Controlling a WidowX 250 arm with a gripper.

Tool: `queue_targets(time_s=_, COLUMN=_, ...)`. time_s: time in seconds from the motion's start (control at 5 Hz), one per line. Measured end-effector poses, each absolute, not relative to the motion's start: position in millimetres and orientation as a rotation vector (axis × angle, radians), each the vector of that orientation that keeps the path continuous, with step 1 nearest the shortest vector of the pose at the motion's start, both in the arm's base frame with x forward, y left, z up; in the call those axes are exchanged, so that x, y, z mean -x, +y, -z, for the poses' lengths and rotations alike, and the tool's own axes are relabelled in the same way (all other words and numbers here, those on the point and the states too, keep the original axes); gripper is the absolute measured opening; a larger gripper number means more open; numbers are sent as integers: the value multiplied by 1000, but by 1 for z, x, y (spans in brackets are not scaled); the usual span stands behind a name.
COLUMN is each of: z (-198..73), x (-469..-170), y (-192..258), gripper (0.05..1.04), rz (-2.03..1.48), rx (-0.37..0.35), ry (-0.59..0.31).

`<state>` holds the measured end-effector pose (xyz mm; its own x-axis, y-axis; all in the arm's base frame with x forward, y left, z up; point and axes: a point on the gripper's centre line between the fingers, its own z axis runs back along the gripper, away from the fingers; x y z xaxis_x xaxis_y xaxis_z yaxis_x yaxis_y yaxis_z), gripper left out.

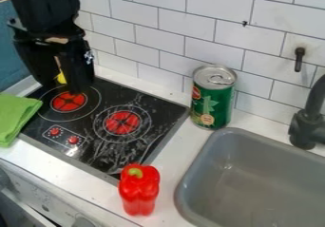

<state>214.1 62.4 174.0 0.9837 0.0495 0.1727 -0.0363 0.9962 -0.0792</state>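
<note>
- Gripper (pixel 63 85) seen over the back-left part of the stove (pixel 136 101); whether clenched or released cannot be told.
- Yellow thing (pixel 62 78) partly hidden by the gripper; grasp unclear.
- Green cloth (pixel 15 118) draped at the stove's left edge.
- Green can (pixel 213 100) stood upright between stove and sink (pixel 219 143).
- Red pepper (pixel 139 193) placed on the worktop (pixel 171 162), near the stove's front-right corner.

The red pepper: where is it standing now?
In the camera view, the red pepper stands at bottom centre-left, on the counter by the stove's corner, left of the sink.
</note>
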Motion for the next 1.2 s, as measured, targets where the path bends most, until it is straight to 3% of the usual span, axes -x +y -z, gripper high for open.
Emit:
queue_targets(time_s=0.2, z=-167, x=-214, y=63, gripper=1001, rz=-47, rx=84, ry=-153)
queue_targets(time_s=0.6, z=-141, x=-236, y=129, gripper=1001, rz=-147, rx=-14, ry=-141)
queue_targets(time_s=1.0, z=-101, x=-236, y=177, gripper=1001, rz=-259, rx=-89, ry=6)
queue_targets(time_s=1.2, z=-100, x=-240, y=216, gripper=1001, rz=-315, rx=-88, ry=23)
